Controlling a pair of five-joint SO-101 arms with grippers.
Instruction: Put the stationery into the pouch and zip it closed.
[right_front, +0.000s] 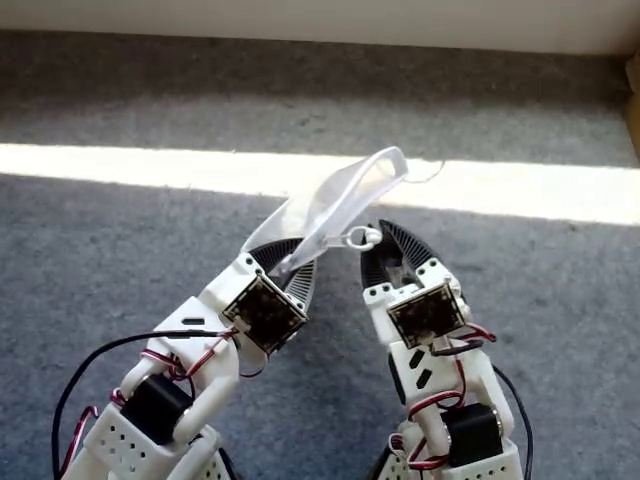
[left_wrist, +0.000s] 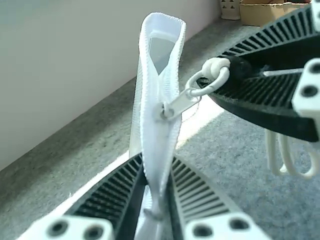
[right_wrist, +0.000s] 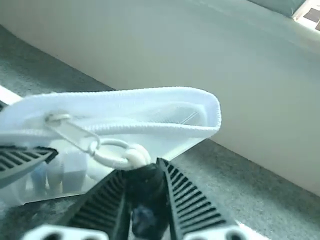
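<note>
Holding the pouch (right_front: 335, 205) clamped in our left gripper (left_wrist: 157, 172), we should draw the ring (right_wrist: 116, 152) — pinched by the right gripper (right_wrist: 142, 172) — straight along the zip (left_wrist: 158, 145).

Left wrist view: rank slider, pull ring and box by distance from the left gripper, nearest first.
1. Slider: on the pouch zip, just beyond the left gripper.
2. Pull ring: off to one side, held in the right gripper jaws.
3. Box: far in the background.
</note>
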